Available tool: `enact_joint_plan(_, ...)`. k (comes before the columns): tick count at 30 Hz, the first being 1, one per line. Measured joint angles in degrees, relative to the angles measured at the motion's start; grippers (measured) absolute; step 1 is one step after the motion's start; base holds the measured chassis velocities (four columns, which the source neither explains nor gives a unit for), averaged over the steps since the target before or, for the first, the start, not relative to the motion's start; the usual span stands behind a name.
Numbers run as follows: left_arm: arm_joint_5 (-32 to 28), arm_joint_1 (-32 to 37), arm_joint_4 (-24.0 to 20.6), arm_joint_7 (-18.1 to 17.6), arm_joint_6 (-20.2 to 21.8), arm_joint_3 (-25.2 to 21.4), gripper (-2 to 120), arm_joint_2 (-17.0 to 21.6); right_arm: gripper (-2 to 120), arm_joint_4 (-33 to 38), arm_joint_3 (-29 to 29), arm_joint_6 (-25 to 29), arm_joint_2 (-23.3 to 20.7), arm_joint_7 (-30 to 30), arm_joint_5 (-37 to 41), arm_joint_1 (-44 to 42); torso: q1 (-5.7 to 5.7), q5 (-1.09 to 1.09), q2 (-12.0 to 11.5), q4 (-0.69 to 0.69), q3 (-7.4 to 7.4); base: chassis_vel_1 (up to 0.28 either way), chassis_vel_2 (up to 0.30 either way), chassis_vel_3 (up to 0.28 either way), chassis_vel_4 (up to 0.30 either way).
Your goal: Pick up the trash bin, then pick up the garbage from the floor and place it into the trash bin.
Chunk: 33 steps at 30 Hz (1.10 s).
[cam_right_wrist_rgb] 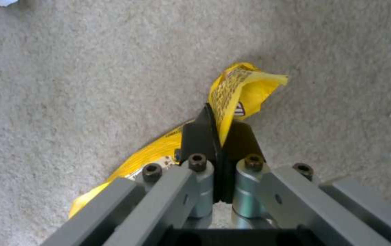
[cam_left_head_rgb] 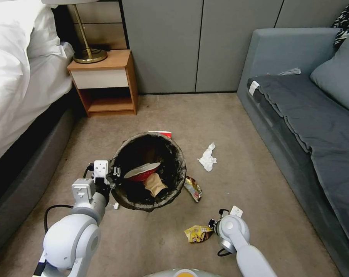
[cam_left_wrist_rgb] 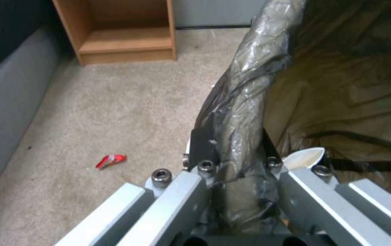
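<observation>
The trash bin [cam_left_head_rgb: 174, 154], lined with a dark bag, stands at the centre of the beige floor [cam_left_head_rgb: 240, 192]. My left gripper [cam_left_head_rgb: 114, 173] is shut on the bin's bagged rim [cam_left_wrist_rgb: 245, 112]. Inside lie a red-and-white carton [cam_left_head_rgb: 142, 171] and a tan paper bag [cam_left_head_rgb: 156, 185]. My right gripper [cam_left_head_rgb: 212, 225] is low over the carpet, shut on a yellow snack wrapper [cam_left_head_rgb: 197, 233], whose crumpled end [cam_right_wrist_rgb: 245, 89] sticks out past the fingertips. On the floor lie a crumpled white tissue [cam_left_head_rgb: 207, 157], a colourful wrapper [cam_left_head_rgb: 193, 188] by the bin, and a small red scrap [cam_left_wrist_rgb: 111, 160].
A bed [cam_left_head_rgb: 16, 77] runs along the left, with a wooden nightstand [cam_left_head_rgb: 105, 80] and lamp at the back. A grey sofa [cam_left_head_rgb: 309, 115] lines the right side. A red carton edge [cam_left_head_rgb: 161, 133] shows behind the bin. Open carpet lies between bin and sofa.
</observation>
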Motion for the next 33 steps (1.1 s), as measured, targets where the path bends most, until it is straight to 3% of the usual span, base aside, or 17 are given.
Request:
enact_joint_plan(6, -0.56, -0.03, -0.26, -0.86, 0.58, -0.36, 0, 0.18, 0, 1.03, 0.44, -0.24, -0.54, 0.03, 0.06, -0.22, 0.00, -0.01, 0.00, 0.00, 0.00, 0.000, 0.000, 0.000, 0.000)
enact_joint_plan(14, -0.32, -0.09, -0.27, -0.84, 0.76, -0.67, 0, 0.47, 0, 8.63, 1.00, -0.46, -3.52, -0.70, -2.75, -2.89, 0.00, -0.01, 0.00, -0.01, 0.00, 0.000, 0.000, 0.000, 0.000)
enact_joint_plan(16, -0.10, -0.27, -0.22, -0.53, 0.76, -0.66, 0, 0.55, 0, 14.48, 2.54, -1.12, -5.40, -0.70, -2.22, -4.01, 0.00, 0.00, 0.00, 0.00, 0.00, 0.000, 0.000, 0.000, 0.000)
enact_joint_plan(18, -0.05, -0.30, -0.21, -0.51, 0.77, -0.66, 0, 0.55, 0, 15.63, 2.92, -1.30, -5.77, -0.70, -2.14, -4.20, 0.00, 0.01, -0.01, 0.00, 0.00, 0.000, 0.000, 0.000, 0.000)
enact_joint_plan(22, 0.59, -0.40, -0.19, 0.08, 0.76, -0.40, 0, 0.33, 0, 27.63, 7.32, -2.45, -10.01, -1.79, -3.00, -6.53, 0.00, -0.01, -0.01, -0.01, 0.00, 0.000, 0.000, 0.000, 0.000)
enact_joint_plan(25, 0.69, -0.25, -0.21, 0.15, 0.76, -0.37, 0, 0.38, 0, 31.61, 8.26, -2.63, -11.41, -2.54, -3.95, -7.13, 0.00, 0.01, 0.00, -0.01, 0.00, 0.000, 0.000, 0.000, 0.000)
enact_joint_plan(28, 0.79, -0.09, -0.32, 0.14, 0.88, -0.32, 0, 0.46, 0, 36.64, 9.20, -3.48, -14.03, -4.70, -5.83, -7.63, 0.00, 0.01, -0.01, 0.00, 0.00, 0.000, 0.000, 0.000, 0.000)
enact_joint_plan(32, -0.40, 0.13, -1.30, -0.91, 2.35, -0.05, 0, 0.47, 0, 44.94, 10.62, -3.95, -22.84, -16.88, -15.61, -6.88, 0.00, -0.01, -0.01, -0.01, 0.00, 0.000, 0.000, 0.000, 0.000)
enact_joint_plan(33, -0.40, 0.13, -1.30, -0.91, 2.35, -0.05, 0, 0.47, 0, 44.94, 10.62, -3.95, -22.84, -16.88, -15.61, -6.88, 0.00, -0.01, -0.01, -0.01, 0.00, 0.000, 0.000, 0.000, 0.000)
